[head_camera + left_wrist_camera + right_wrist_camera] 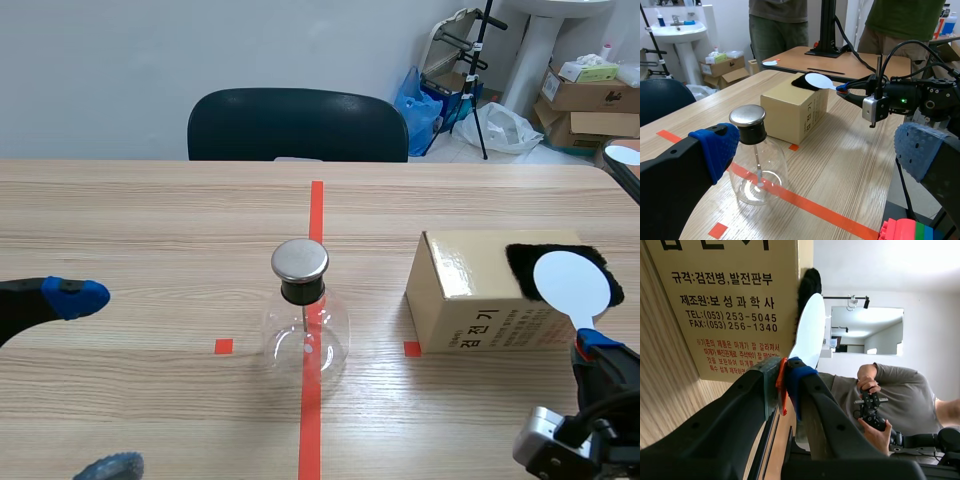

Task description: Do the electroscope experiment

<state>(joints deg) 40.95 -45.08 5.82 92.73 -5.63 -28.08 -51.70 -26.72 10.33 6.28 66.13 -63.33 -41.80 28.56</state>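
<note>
The flask (305,325) stands upright in the middle of the bench (150,220), on the red tape line, with its metal cap (300,260) on top and a thin rod hanging inside. It is glass and round-bodied, so I judge it will tip easily if the cap is pushed from the side.

The white disc (571,284) is at the right. It lies against the black fur (525,268) on top of the box (480,310). The right jaws are closed on its thin white stem, with only the pad tips on it. This hold looks small. If the disc is rubbed hard on the fur, the stem may turn or slip between the pads. The fur is loose on the box, as far as I can see, so rubbing may drag it off the edge or push the box along the bench.

When the disc is carried to the cap, a too low or too fast approach could knock the flask over. Touching the box or the arm on the way may also take away the charge, and then the experiment would show nothing.

The left jaws are wide apart and hold nothing. In the left wrist view one blue pad (717,145) looks just beside the cap, but a small side move of this arm would not hit the flask.
</note>
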